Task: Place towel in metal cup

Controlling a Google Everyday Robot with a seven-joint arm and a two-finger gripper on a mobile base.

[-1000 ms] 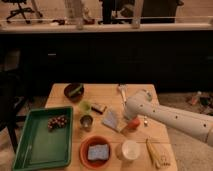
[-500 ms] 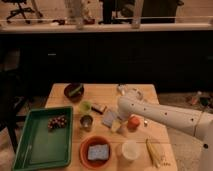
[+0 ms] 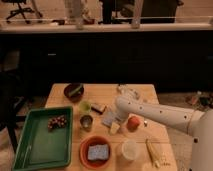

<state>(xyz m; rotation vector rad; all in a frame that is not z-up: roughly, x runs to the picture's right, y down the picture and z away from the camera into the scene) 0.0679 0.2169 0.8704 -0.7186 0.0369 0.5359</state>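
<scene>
Bring the gripper [image 3: 115,118] straight down onto the pale crumpled towel [image 3: 107,119], lying on the wooden worktop [image 3: 150,95] directly beneath and slightly left of the gripper. Pinch a raised fold near the cloth's middle rather than an edge, so as to gather most of it in one bundle. Lift clear before travelling, then carry left to the small metal cup [image 3: 86,121], just beyond the towel on the gripper's left. Release low over the mouth; likely worth pressing the cloth in, given the narrow opening. Mind the orange ball [image 3: 133,122] close on the gripper's right and the small brown block [image 3: 98,108] just behind and left; avoid sweeping either.

Reaching in from the right edge: white arm [image 3: 160,115] stretched low and nearly level across the worktop, wrist bent down over the towel. Open or closed: cannot tell, hidden under the wrist. Towel apparently not yet lifted.
</scene>
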